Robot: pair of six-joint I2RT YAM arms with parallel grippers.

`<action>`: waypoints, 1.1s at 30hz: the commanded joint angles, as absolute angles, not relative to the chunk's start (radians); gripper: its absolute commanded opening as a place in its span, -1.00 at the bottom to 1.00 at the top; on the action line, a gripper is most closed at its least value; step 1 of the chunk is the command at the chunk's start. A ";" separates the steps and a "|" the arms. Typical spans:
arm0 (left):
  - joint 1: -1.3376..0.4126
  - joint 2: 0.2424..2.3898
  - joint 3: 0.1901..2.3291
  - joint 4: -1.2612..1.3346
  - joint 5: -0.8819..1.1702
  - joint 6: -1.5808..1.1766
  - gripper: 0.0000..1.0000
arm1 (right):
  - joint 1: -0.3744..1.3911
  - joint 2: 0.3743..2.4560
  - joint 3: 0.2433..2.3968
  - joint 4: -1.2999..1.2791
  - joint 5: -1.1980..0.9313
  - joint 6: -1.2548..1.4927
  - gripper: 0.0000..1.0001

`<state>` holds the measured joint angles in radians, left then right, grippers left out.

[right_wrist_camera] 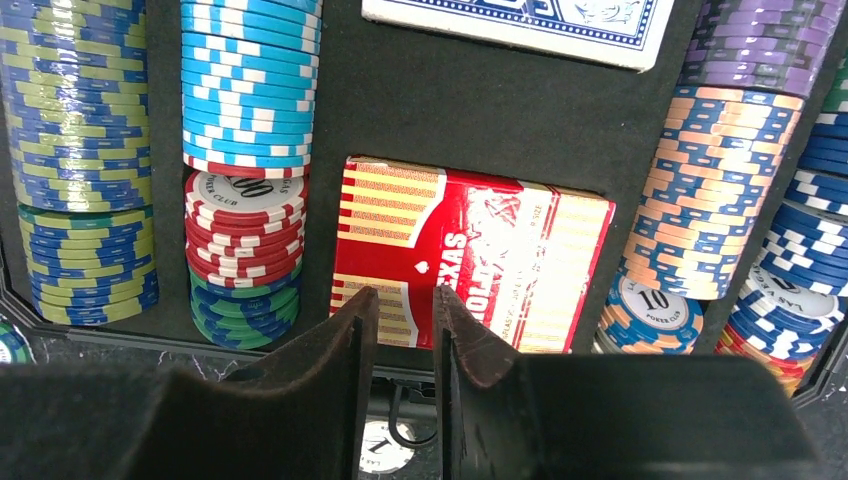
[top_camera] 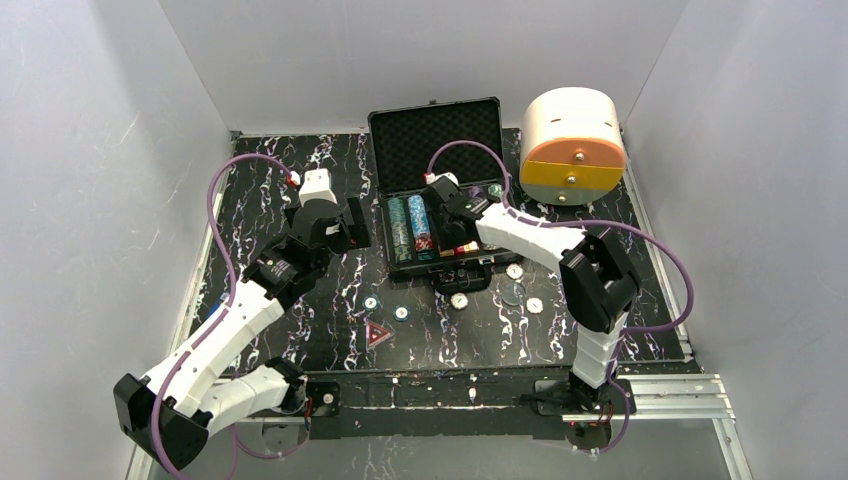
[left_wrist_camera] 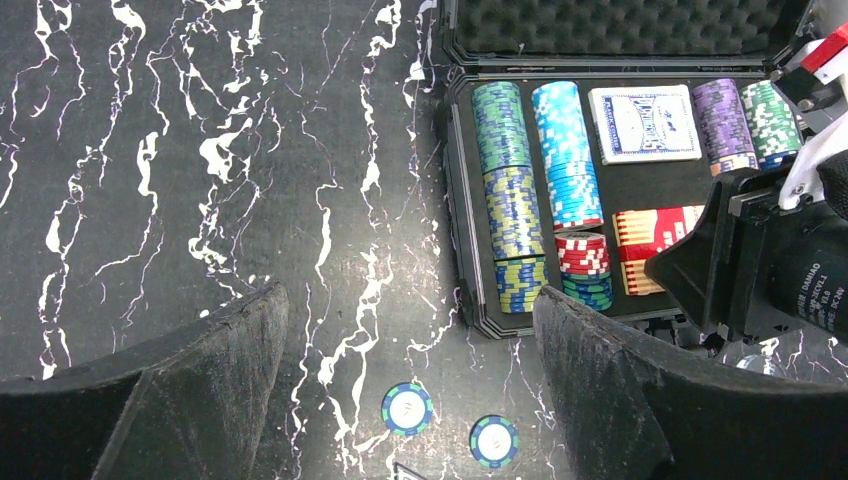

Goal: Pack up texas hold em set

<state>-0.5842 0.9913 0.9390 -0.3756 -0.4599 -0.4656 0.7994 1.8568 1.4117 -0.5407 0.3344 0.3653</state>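
Stretched forward, the right gripper (right_wrist_camera: pixel 405 300) tilts down over the red deck (right_wrist_camera: pixel 470 250), jaws almost together. The left gripper (left_wrist_camera: pixel 408 293) hovers beside the case (left_wrist_camera: pixel 600 25), jaws wide apart.

An open black foam-lined briefcase (top_camera: pixel 436 140) sits at the far middle of a black marbled table (top_camera: pixel 260 180), with rows of multicoloured poker chips (top_camera: pixel 410 228) inside. A white-and-orange cylindrical box (top_camera: pixel 572 145) stands just right of it. Poker chips and a red triangle (top_camera: pixel 378 334) lie loose in front.
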 commanded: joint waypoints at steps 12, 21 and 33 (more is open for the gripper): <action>-0.580 0.993 0.943 -0.381 -0.458 -0.478 0.81 | 0.689 1.837 1.440 -0.545 0.280 0.419 0.01; -0.580 0.992 0.918 -0.361 -0.401 -0.494 0.82 | 0.689 1.923 1.279 -0.578 0.232 0.480 -0.14; -0.580 0.980 0.884 -0.352 -0.424 -0.489 0.82 | 0.682 1.541 1.226 -0.489 0.400 0.441 0.97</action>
